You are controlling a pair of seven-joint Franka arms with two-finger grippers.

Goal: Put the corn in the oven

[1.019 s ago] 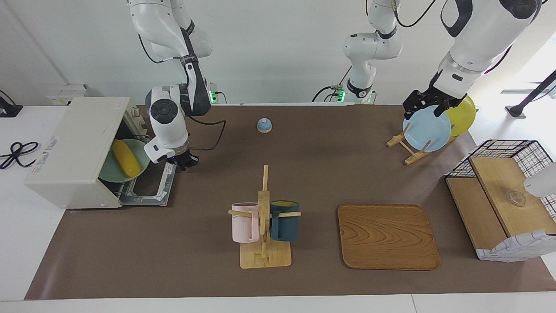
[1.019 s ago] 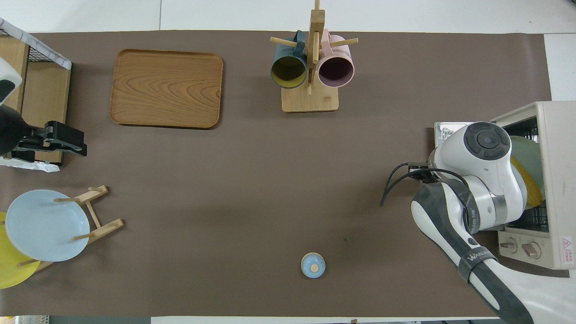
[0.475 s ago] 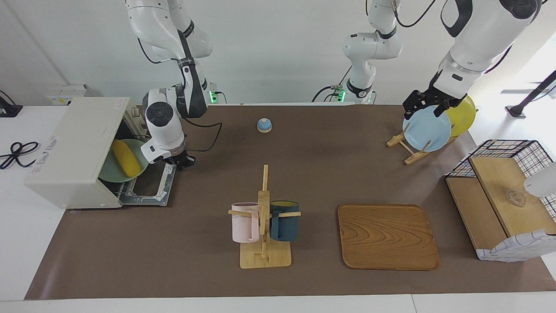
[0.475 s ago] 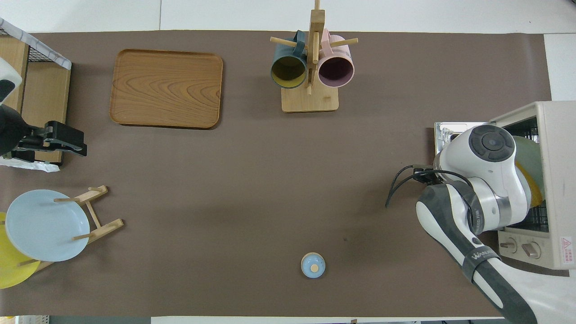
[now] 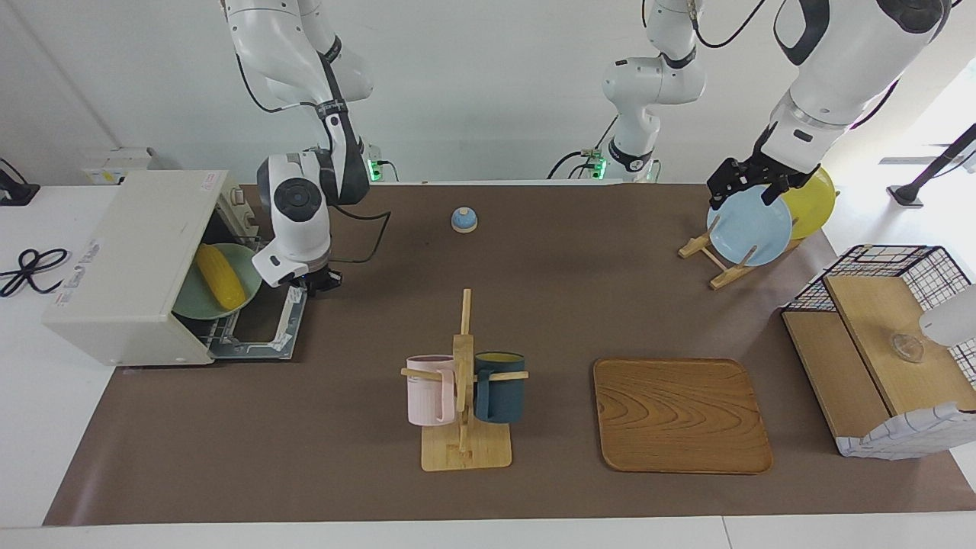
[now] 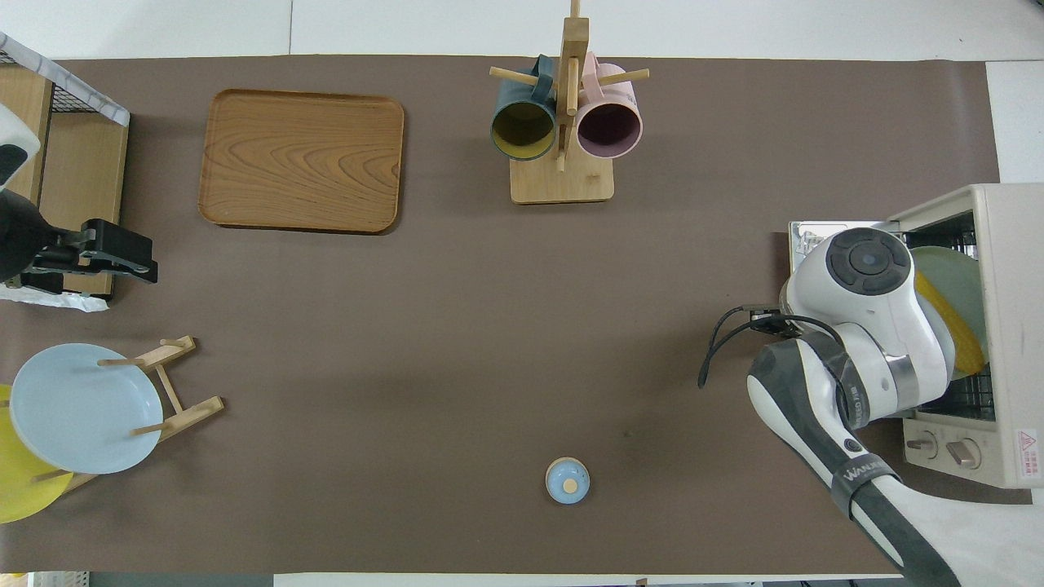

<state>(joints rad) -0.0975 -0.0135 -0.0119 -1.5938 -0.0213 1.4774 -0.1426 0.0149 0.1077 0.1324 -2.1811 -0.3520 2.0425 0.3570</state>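
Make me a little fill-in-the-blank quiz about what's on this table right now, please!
1. The corn lies on a green ____ inside the oven.
2. The oven's door is ____.
3. The pink mug and the dark blue mug hang on a wooden ____.
4. The right pincer, shut and holding nothing, is over the edge of the oven's door, while the left pincer waits high up beside the ____ plate.

Missing words: plate; open; stand; light blue

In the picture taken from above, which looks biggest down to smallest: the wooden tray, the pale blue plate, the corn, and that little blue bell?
1. wooden tray, clearly the largest.
2. pale blue plate.
3. little blue bell.
The corn cannot be ranked fairly: the right arm covers most of it, leaving only a yellow strip inside the oven.
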